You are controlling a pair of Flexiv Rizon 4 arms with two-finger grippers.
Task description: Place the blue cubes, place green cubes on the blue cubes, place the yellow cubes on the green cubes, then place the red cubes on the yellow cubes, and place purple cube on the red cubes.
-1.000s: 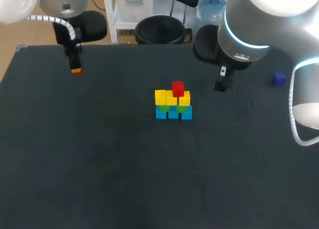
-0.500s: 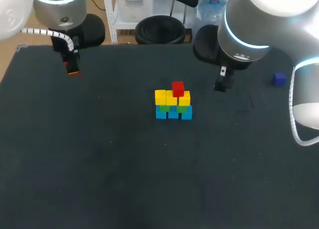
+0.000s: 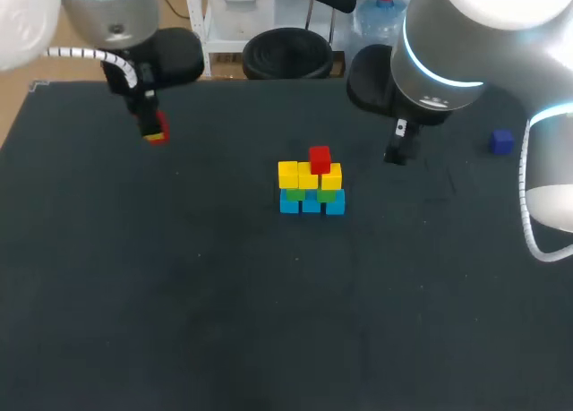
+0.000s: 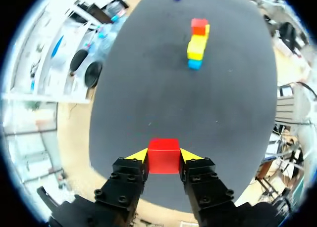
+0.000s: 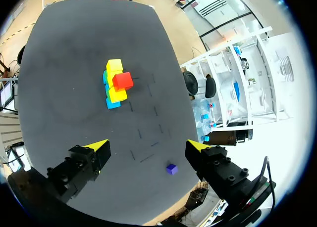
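Red cube (image 4: 164, 156), small and plain-faced: left gripper (image 4: 164, 155) is clamped on it from two sides, yellow tips flat against opposite faces, cube sitting square between them. Head view puts this pair over the far left part of the dark table top (image 3: 179, 295), well apart from the build.

Outward: stepped stack of small cubes (image 3: 311, 183) near table centre.
- Bottom row: three light-blue cubes (image 3: 312, 203).
- Above them: green cubes (image 3: 324, 195), partly hidden.
- Then a row of three yellow cubes (image 3: 287, 174).
- On top: one seated red cube (image 3: 320, 158), over the right half of the yellow row.

Right gripper (image 5: 148, 147): fingers spread wide, nothing between them, hanging just right of the stack. Small purple cube (image 3: 501, 141) lies alone near the far right edge.

Step in hand (judgement): carry the gripped cube to the yellow row and set it just beside the seated red cube, over the left half.

Notes for doing it well:
- Approach from above, not sideways, so no finger brushes the seated red cube.
- Line the cube's faces up with the row before lowering.
- Straddle two yellow cubes.
- Release only once it rests flat, then lift straight up.
- Risk: a nudge would shift the whole loose stack.
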